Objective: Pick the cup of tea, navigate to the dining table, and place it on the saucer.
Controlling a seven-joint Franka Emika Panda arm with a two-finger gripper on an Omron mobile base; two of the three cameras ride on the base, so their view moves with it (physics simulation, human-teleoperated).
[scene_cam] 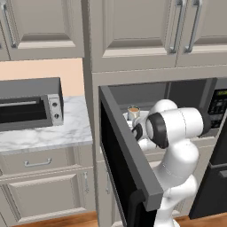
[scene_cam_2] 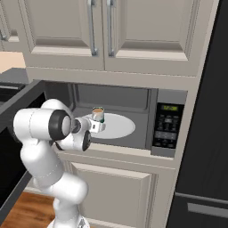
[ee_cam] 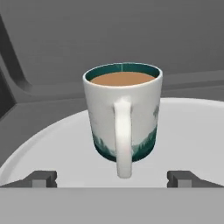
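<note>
One white mug of brown tea [ee_cam: 122, 116], teal-green at its base, stands upright left of the middle of the round white microwave plate [ee_cam: 192, 135], handle toward you. Your claw [ee_cam: 112, 178] sits just before it, fingers spread wide apart and touching nothing.

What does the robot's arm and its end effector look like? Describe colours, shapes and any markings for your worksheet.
The arm is glossy white, built of rounded, bulbous segments with dark rings at the joints. No cables or markings show. The end effector has two small, blocky dark grey finger tips.
</note>
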